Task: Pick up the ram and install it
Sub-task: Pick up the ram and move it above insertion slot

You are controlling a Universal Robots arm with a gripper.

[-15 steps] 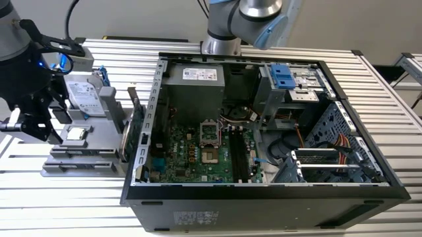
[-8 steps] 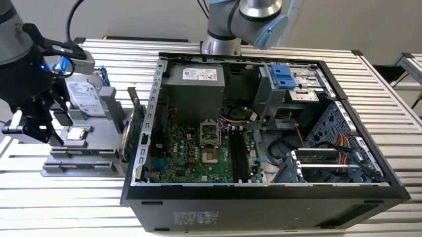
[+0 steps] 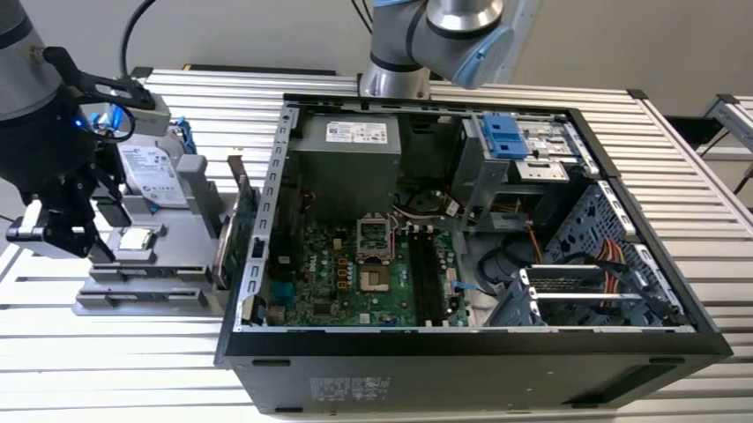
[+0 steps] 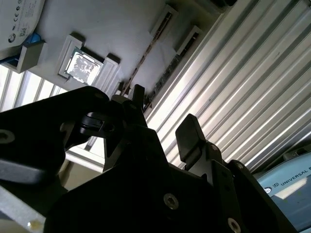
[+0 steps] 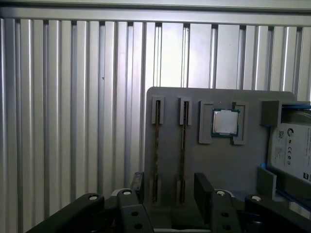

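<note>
First wrist view: the end effector (image 5: 170,183) is shown open and empty; the ram (image 5: 157,141) is seated in the gray fixture (image 5: 218,165), not yet grasped or installed.

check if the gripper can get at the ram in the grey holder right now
Probably yes. The gripper, open, hangs close by the grey holder, and the ram stands on edge in its slot with nothing covering it. A second stick beside it may crowd the grasp.
</note>
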